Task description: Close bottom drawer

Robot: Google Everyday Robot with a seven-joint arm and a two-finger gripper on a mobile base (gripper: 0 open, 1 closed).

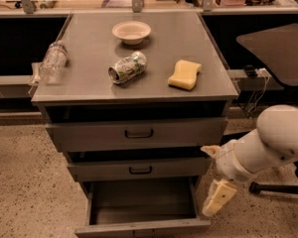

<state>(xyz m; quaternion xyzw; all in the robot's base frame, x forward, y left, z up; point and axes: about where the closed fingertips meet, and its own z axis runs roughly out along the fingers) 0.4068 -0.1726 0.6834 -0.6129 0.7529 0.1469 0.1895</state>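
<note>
The bottom drawer (141, 227) of the grey metal cabinet (139, 83) is pulled far out. Its empty inside faces up and its shallow front panel lies at the lower edge of the view. The middle drawer (139, 169) and the top drawer (136, 133) above it are each out a little. My gripper (218, 197) hangs pointing down on the white arm (268, 145). It is just right of the bottom drawer's right side, level with it and not touching it.
On the cabinet top lie a white bowl (131, 31), a crushed can (127, 67), a yellow sponge (185, 75) and a plastic bottle (52, 61). A dark chair (278, 53) stands at the right. A counter runs behind. Speckled floor lies to the left.
</note>
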